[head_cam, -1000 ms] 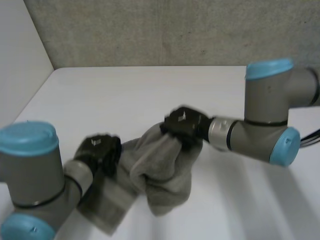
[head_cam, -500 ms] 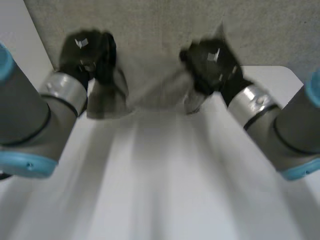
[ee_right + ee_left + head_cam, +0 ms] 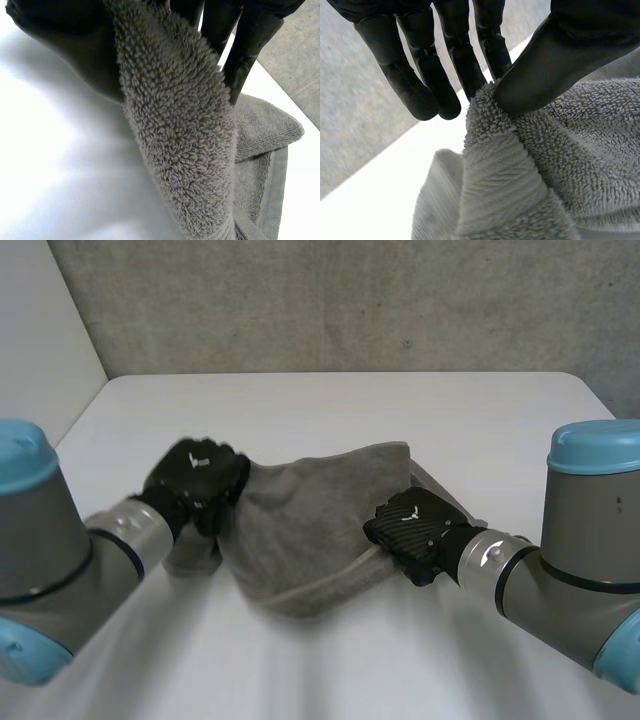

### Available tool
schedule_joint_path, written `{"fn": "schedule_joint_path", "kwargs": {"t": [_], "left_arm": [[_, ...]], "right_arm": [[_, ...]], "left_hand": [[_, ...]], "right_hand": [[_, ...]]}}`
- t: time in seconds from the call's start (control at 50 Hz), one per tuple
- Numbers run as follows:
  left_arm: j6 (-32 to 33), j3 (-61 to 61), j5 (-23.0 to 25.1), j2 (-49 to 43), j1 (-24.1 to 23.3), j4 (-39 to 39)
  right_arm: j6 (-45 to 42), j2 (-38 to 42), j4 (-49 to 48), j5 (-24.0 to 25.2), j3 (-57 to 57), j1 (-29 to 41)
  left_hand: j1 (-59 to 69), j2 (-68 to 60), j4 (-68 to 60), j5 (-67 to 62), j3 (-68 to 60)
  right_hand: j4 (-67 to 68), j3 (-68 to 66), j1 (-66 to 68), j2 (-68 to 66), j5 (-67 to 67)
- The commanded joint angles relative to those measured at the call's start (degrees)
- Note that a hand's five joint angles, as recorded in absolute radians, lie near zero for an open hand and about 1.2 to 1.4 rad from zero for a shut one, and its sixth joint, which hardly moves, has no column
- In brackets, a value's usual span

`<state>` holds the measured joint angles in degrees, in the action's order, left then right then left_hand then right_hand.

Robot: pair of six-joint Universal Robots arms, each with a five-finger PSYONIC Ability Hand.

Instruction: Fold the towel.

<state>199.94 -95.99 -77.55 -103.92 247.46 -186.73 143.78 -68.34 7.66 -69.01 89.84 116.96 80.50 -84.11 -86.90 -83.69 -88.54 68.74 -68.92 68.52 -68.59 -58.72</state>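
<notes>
The white surface (image 3: 330, 405) is back under us, wide and bare on its far side. Both arms have dropped. Half a second ago they were up high with the cloth stretched in the air between them. Now the left arm (image 3: 70, 570) and the right arm (image 3: 570, 550) lie low and reach in from either side.

That swing has brought the towel (image 3: 310, 505) down onto the middle of the surface, between the left hand (image 3: 195, 480) and the right hand (image 3: 410, 525). It hasn't landed flat, mind you. It sits as a humped grey mound sagging toward us, with a flap tucked under at the left end and another bit poking out behind the right hand.

As we judge it, the throw has spread it wider than the twisted bundle of a second ago. But the fold proper is not yet made, and the cloth wants smoothing first.

The left hand grasps the towel's left end: in its wrist view the thumb (image 3: 555, 60) pinches a bunched edge against the fingers (image 3: 492, 47). The right hand grips the near right edge, the terry running between its thumb and its fingers (image 3: 247, 45). Neither has let go.
</notes>
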Motion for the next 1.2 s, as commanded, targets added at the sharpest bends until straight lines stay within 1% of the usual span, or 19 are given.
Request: {"fn": "schedule_joint_path", "kwargs": {"t": [0.02, 0.06, 0.12, 0.22, 0.34, 0.44, 0.46, 0.48, 0.5, 0.52, 0.54, 0.6, 0.68, 0.74, 0.8, 0.92, 1.0, 1.12, 1.2], "left_arm": [[-0.2, 8.5, 3.3, -2.5, 1.1, 2.9], [-0.1, 14.3, 4.2, -8.5, 1.0, 5.1], [-0.1, 17.5, 4.3, -11.6, 0.8, 6.5], [0.0, 32.0, 4.5, -25.8, 0.6, 10.4], [0.9, 41.4, 3.9, -34.3, 0.6, 10.8], [5.8, 47.8, 3.5, -39.4, 0.4, 10.6], [7.3, 49.2, 3.5, -40.2, 0.4, 10.5], [8.4, 50.4, 3.4, -40.6, 0.4, 10.5], [8.4, 50.4, 3.4, -40.6, 0.4, 10.5], [8.6, 51.0, 2.9, -40.6, 0.4, 10.5], [8.5, 51.0, 1.9, -40.2, 0.4, 10.5], [8.0, 50.0, -0.6, -38.7, 0.4, 10.9], [6.1, 46.2, -1.7, -33.9, 0.5, 11.5], [3.2, 34.0, -1.4, -23.1, 0.7, 10.1], [2.8, 26.2, -1.5, -16.4, 0.5, 7.7], [3.0, 11.4, -1.4, -7.9, 0.3, 4.8], [3.1, 6.0, -1.5, -5.9, 0.1, 3.6], [3.1, -1.0, -1.4, -5.2, -2.5, 2.7], [3.1, -3.9, -1.4, -5.2, -4.4, 2.2]], "right_arm": [[1.9, -0.2, -1.4, -0.4, 0.3, 0.1], [5.1, -0.2, -4.8, -0.9, 0.3, 0.0], [7.6, -0.2, -7.0, -1.2, 0.2, -0.2], [16.3, 0.0, -11.3, -2.7, -0.2, -2.6], [17.3, 1.7, -11.4, -2.9, -0.5, -2.4], [17.2, 3.9, -11.4, -2.9, -0.5, -2.1], [17.2, 3.9, -11.4, -2.9, -0.5, -2.1], [17.2, 3.9, -11.5, -2.9, -0.5, -2.1], [17.2, 3.9, -11.5, -2.9, -0.5, -2.1], [17.2, 3.9, -11.5, -2.9, -0.5, -2.2], [17.2, 3.9, -11.5, -3.0, -0.5, -2.4], [17.3, 4.0, -11.5, -2.9, -0.3, -2.8], [17.3, 4.0, -11.5, -2.9, 0.0, -2.8], [17.3, 4.0, -11.6, -2.9, 0.2, -2.6], [17.2, 4.2, -11.7, -2.9, 0.2, -2.5], [17.2, 4.7, -11.8, -2.9, 0.2, -2.4], [17.2, 4.8, -11.8, -2.9, 0.2, -2.4], [17.2, 5.6, -11.8, -3.0, 0.3, -2.4], [17.2, 5.7, -11.8, -3.0, 0.6, -2.7]], "left_hand": [[-0.5, 4.1, 6.9, 13.7, 8.5], [-0.5, 4.1, 6.9, 13.7, 8.5], [-0.5, 4.1, 6.9, 13.7, 8.5], [-0.5, 4.1, 6.9, 13.7, 8.5], [-0.5, 4.1, 6.9, 13.7, 8.5], [-0.5, 4.1, 6.9, 13.7, 8.5], [-3.1, 6.8, 9.5, 16.3, 11.2], [-22.7, 26.3, 29.1, 35.8, 30.7], [-22.8, 26.5, 29.2, 36.0, 30.9], [-46.3, 49.9, 52.7, 59.5, 54.4], [-58.7, 62.3, 65.1, 71.9, 66.8], [-60.7, 64.3, 67.1, 73.9, 68.7], [-60.9, 64.5, 67.3, 74.1, 68.9], [-60.9, 64.5, 67.3, 74.1, 68.9], [-60.4, 64.0, 66.8, 73.6, 68.4], [-55.0, 58.6, 61.4, 68.2, 63.0], [-51.4, 55.1, 57.8, 64.6, 59.5], [-34.2, 37.8, 40.6, 47.3, 42.2], [-33.8, 37.4, 40.2, 47.0, 41.8]], "right_hand": [[-8.9, 9.0, -8.7, 8.7, 8.8], [-18.3, 18.4, -18.0, 18.1, 18.2], [-18.3, 18.5, -18.1, 18.1, 18.3], [-16.9, 17.1, -16.7, 16.8, 16.9], [-16.8, 16.9, -16.6, 16.6, 16.8], [-16.1, 16.3, -15.9, 15.9, 16.1], [-16.1, 16.3, -15.9, 15.9, 16.1], [-16.1, 16.3, -15.9, 15.9, 16.1], [-16.1, 16.3, -15.9, 15.9, 16.1], [-16.1, 16.3, -15.9, 15.9, 16.1], [-16.1, 16.3, -15.9, 15.9, 16.1], [-16.1, 16.3, -15.9, 15.9, 16.1], [-16.1, 16.3, -15.9, 15.9, 16.1], [-16.1, 16.3, -15.9, 15.9, 16.1], [-16.1, 16.3, -15.9, 15.9, 16.1], [-16.1, 16.3, -15.9, 15.9, 16.1], [-16.1, 16.3, -15.9, 15.9, 16.1], [-16.1, 16.3, -15.9, 15.9, 16.1], [-16.3, 16.4, -16.1, 16.1, 16.2]]}}
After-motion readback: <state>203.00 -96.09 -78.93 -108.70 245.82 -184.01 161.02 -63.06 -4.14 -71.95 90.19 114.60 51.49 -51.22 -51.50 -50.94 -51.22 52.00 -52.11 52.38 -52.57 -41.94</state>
